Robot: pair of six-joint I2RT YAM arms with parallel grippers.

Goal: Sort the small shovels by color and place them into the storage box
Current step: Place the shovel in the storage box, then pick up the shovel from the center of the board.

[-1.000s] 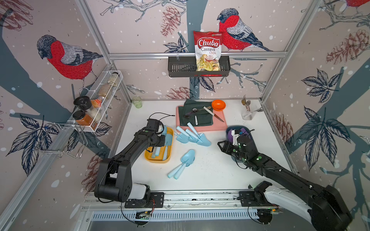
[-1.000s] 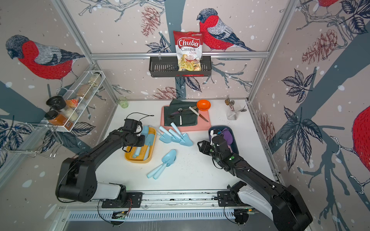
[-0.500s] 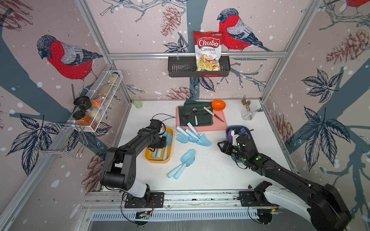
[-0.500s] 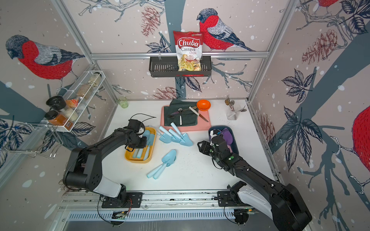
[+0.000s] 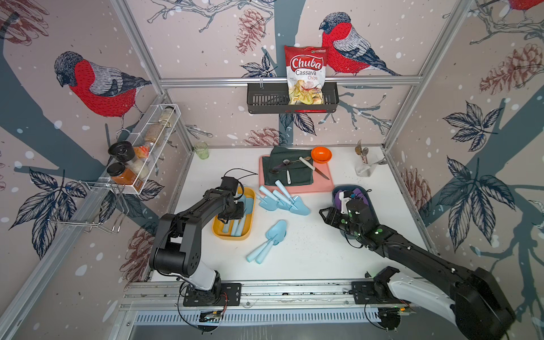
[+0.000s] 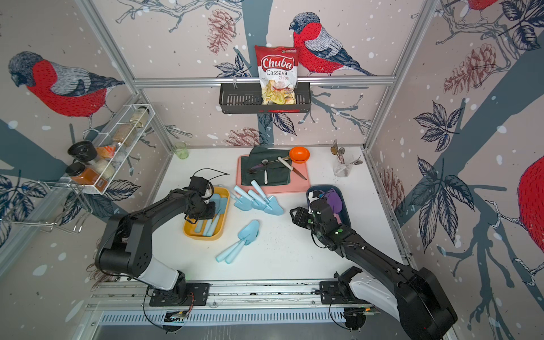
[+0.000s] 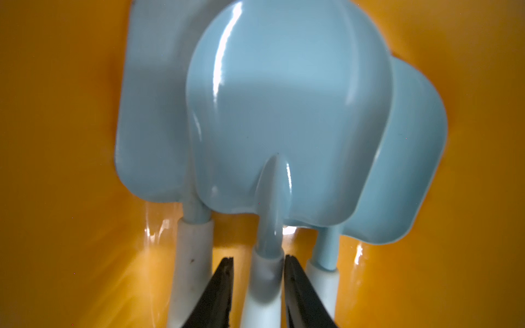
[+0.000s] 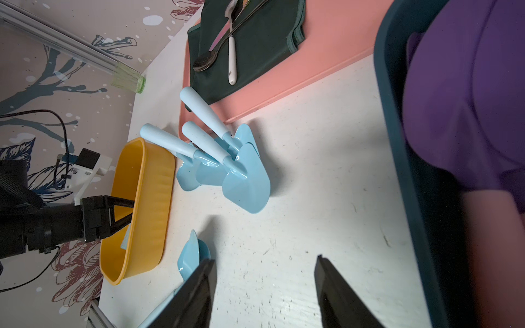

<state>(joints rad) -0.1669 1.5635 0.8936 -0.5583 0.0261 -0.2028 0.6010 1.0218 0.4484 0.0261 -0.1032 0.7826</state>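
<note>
Light blue shovel [image 7: 284, 113] lies topmost of three in yellow box [image 7: 56, 142]; left gripper [image 7: 257, 259] fingers narrowly parted astride its handle, one side clear. Right gripper [image 8: 264, 259] gapes empty above table [image 8: 312, 170], beside dark blue box [image 8: 397, 142] holding purple shovels [image 8: 468, 99].

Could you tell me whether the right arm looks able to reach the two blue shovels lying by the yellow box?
Probably yes: the right gripper is open and empty, with only bare table between it and the two blue shovels.
</note>
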